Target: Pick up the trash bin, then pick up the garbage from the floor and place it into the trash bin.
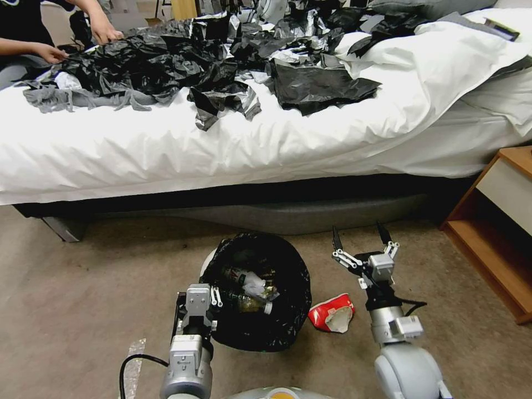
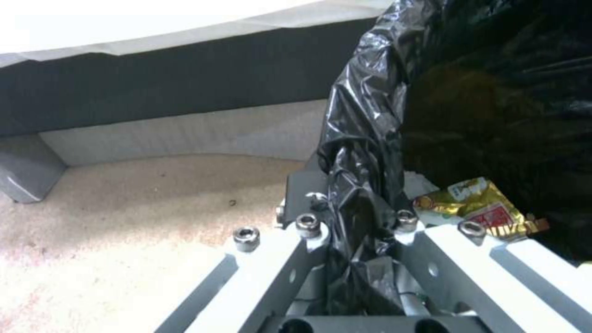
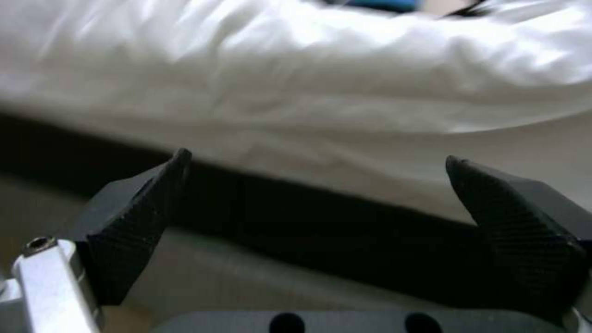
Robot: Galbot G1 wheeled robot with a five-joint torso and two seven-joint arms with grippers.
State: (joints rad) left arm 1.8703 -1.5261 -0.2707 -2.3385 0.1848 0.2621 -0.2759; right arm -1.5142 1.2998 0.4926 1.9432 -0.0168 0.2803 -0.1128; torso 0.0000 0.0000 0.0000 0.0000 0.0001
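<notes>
Head view: red-white packet (image 1: 331, 313) beside right tool (image 1: 360, 239).

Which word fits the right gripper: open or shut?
Open. The right gripper hovers above the floor, beside the trash bin; in the right wrist view its black fingers stand well apart with nothing between them.

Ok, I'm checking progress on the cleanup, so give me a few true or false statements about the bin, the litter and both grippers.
1. The left gripper is shut on the bin rim. True.
2. The right gripper holds the red packet. False: it is open and empty, in the air beyond the packet.
3. The packet lies on the floor beside the bin. True.
4. The bin is empty. False: bottles and wrappers lie inside.
</notes>
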